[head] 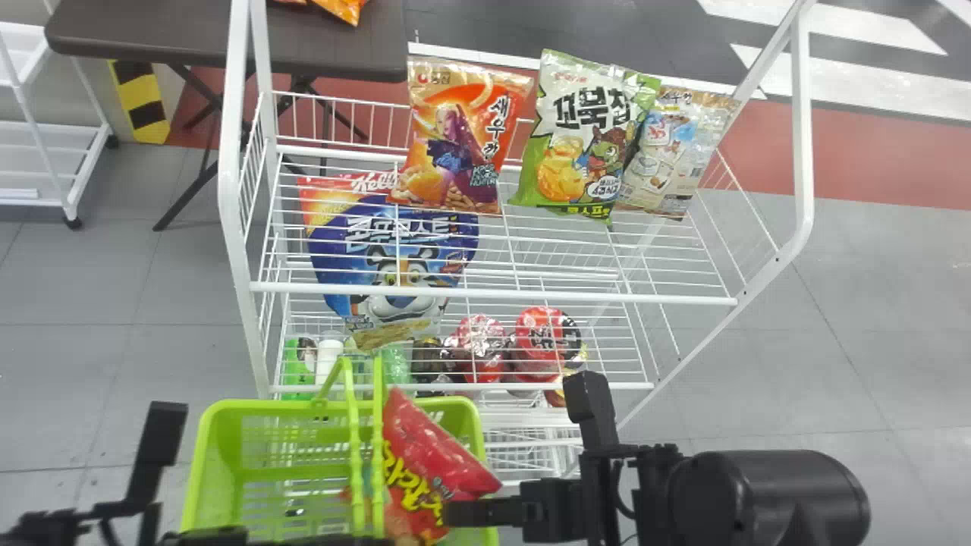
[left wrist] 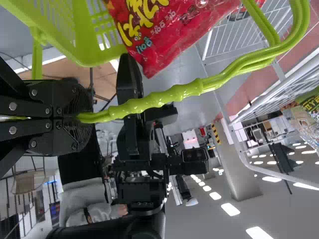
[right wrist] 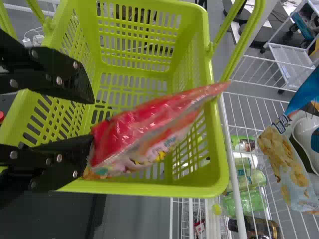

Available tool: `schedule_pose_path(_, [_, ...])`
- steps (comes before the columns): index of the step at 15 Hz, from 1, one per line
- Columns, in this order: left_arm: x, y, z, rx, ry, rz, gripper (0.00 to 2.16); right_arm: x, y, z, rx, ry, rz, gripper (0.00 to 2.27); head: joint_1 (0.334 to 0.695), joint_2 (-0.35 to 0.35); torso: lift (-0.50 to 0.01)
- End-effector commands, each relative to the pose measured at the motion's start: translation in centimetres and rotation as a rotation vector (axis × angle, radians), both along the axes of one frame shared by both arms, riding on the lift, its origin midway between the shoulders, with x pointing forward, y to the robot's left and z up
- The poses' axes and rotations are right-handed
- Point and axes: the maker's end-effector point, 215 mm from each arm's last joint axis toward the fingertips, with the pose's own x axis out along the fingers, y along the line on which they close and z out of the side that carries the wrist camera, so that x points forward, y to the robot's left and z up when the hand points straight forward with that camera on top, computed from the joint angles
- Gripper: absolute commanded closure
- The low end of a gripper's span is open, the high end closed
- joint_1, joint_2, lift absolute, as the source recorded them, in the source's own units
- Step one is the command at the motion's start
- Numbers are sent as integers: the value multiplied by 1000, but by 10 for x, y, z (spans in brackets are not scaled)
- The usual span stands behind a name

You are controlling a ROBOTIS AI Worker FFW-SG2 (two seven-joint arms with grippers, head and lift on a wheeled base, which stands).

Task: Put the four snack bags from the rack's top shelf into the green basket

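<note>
The right gripper [head: 455, 513] is over the right part of the green plastic basket [head: 211, 462]. Its two flat black fingers stand spread, with a gap between them. The glossy red snack bag with yellow lettering [right wrist: 149, 129] is ahead of the fingers, its near end against the tip of one finger and apart from the other; it is not pinched between them. The bag slants across the basket's opening, partly inside, its other end reaching over the far rim beside the handle.

The left gripper [left wrist: 79, 117] has its fingers closed around the basket's ribbed green handle [left wrist: 164, 97], near the bottom edge of the head view.

The basket sits on the near side of the white wire rack [head: 493, 293], toward its left. Toward the far side of the top shelf are three more bags: from left to right, a shiny orange-red one [head: 463, 144], a green-and-white one [head: 584, 144] and a beige-brown one [head: 671, 155]. Below that shelf, at the left, is a large blue cereal bag with a red top [head: 394, 258].
</note>
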Motion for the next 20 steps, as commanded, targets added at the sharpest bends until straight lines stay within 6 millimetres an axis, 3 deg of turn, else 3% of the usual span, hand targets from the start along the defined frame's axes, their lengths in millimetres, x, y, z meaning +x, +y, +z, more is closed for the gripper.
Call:
schedule_pose_path(1, [0, -1, 0, -2, 2, -2, 2121, 27, -7, 23, -3, -108, -9, 53, 695, -291, 0])
schedule_pose_path(4, [-2, -5, 0, -4, 4, -11, 2121, 92, -13, 76, -42, -430, -48, 56, 695, -286, 0])
schedule_pose_path(7, [-6, -8, -1, -9, 9, -19, 2121, 179, -24, 148, -132, -811, -152, 56, 695, -282, 0])
schedule_pose_path(9, [-9, -11, -1, -12, 12, -29, 2121, 224, -22, 175, -186, -948, -196, 56, 695, -273, 0])
schedule_pose_path(11, [-13, -13, -1, -14, 15, -35, 2125, 267, -21, 185, -214, -1010, -244, 63, 695, -262, 0])
schedule_pose_path(14, [-14, -8, -4, -6, 18, -34, 2121, 323, -24, 176, -194, -981, -289, 83, 695, -240, 0])
schedule_pose_path(20, [-8, 0, -10, -4, 9, -15, 2121, 396, 0, 198, -141, -988, -312, 167, 695, -191, 0])
